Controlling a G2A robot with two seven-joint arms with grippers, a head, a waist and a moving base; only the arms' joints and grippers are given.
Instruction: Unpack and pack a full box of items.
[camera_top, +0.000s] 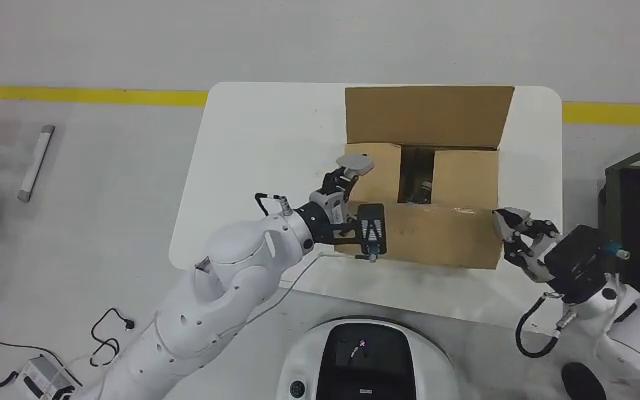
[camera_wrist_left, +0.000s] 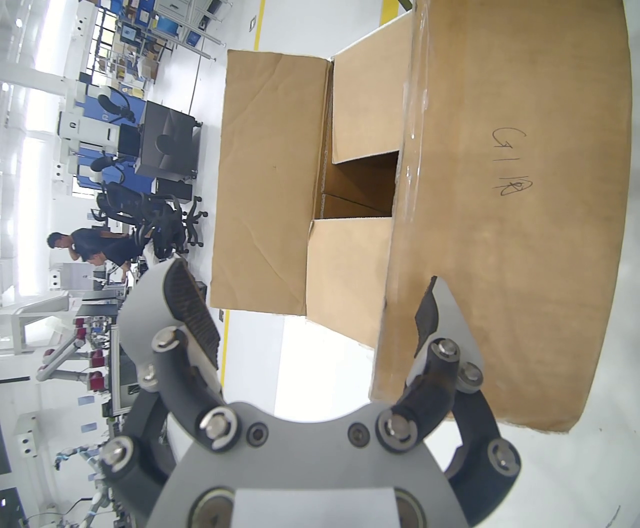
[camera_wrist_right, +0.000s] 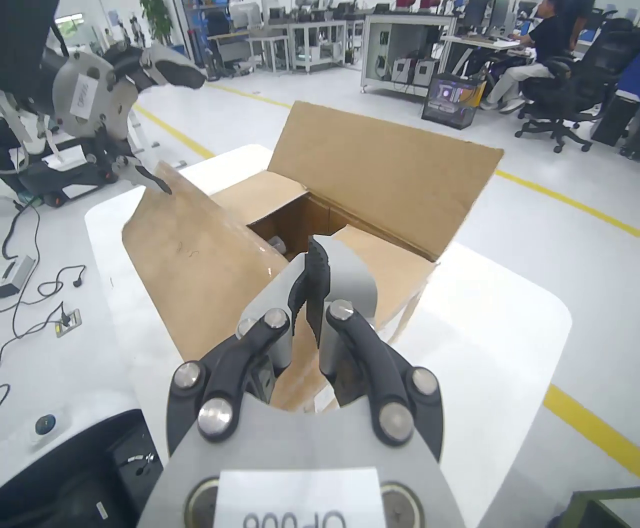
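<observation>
White table (camera_top: 250, 180) — box (camera_top: 435, 238) upright, mouth up, long axis crosswise

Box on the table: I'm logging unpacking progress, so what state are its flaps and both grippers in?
far flap, folded back, open.
side flaps, folded inward, with a gap between them.
near flap, raised, tilted toward the robot.
left gripper, open at the near flap's corner.
right gripper, shut beside the near flap's other end.
</observation>
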